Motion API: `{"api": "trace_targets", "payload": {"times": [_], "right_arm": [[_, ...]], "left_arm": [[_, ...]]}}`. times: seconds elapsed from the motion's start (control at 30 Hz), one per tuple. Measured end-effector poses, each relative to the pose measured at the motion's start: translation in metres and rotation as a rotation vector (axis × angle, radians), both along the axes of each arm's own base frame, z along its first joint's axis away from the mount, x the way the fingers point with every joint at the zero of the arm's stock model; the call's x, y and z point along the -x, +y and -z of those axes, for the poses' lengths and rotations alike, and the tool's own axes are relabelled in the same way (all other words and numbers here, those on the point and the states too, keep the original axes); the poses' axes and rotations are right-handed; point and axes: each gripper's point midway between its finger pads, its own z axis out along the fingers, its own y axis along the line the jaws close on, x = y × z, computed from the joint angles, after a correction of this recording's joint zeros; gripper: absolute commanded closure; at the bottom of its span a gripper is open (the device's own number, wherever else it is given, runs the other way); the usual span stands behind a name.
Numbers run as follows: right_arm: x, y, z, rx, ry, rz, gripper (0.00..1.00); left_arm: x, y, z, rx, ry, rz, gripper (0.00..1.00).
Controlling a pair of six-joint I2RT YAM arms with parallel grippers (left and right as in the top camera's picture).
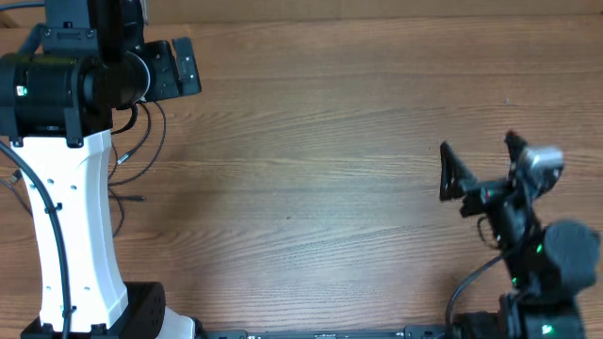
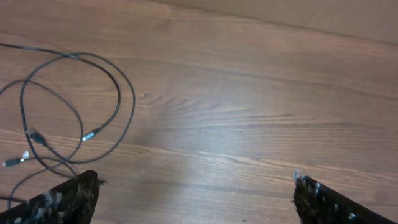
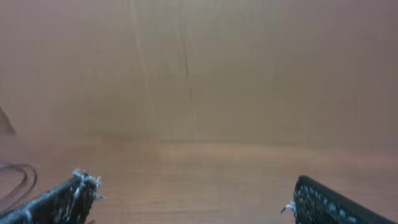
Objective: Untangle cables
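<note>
The cables (image 2: 74, 102) are thin black cords lying in loose overlapping loops on the wooden table, with silver-tipped plugs at their ends. In the overhead view the cables (image 1: 151, 141) lie at the far left, partly hidden under my left arm. My left gripper (image 2: 196, 193) is open and empty, hovering high above the table; its left finger is not close to any cord. It also shows in the overhead view (image 1: 181, 66). My right gripper (image 1: 477, 143) is open and empty at the right side, far from the cables; it also shows in the right wrist view (image 3: 193, 193).
The white left arm column (image 1: 80, 235) stands over the left of the table and covers part of the cables. The right arm base (image 1: 551, 273) sits at the lower right. A thin dark loop (image 3: 18, 180) shows at the left edge of the right wrist view.
</note>
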Motion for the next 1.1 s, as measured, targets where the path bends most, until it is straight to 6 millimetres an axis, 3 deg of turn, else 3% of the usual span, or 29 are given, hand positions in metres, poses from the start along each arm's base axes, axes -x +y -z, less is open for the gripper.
{"api": "trace_targets", "payload": {"times": [0.1,0.2,0.33,0.63,1.1], "right_arm": [[0.009,0.0,0.01,-0.002,-0.115,-0.001,0.0],[0.012,0.0,0.042,-0.002,-0.123,-0.001,0.0],[0.014,0.0,0.07,-0.002,-0.104,0.0,0.0],[0.023,-0.002,0.076,-0.007,-0.172,0.021,0.0],[0.026,0.003,0.113,-0.009,-0.159,0.002,0.0]], "left_arm": [[0.0,0.0,0.0,0.0,0.001,0.0,0.0],[0.0,0.0,0.0,0.0,0.002,0.0,0.01],[0.0,0.0,0.0,0.0,0.002,0.0,0.0],[0.0,0.0,0.0,0.0,0.002,0.0,0.0],[0.0,0.0,0.0,0.0,0.002,0.0,0.01]]}}
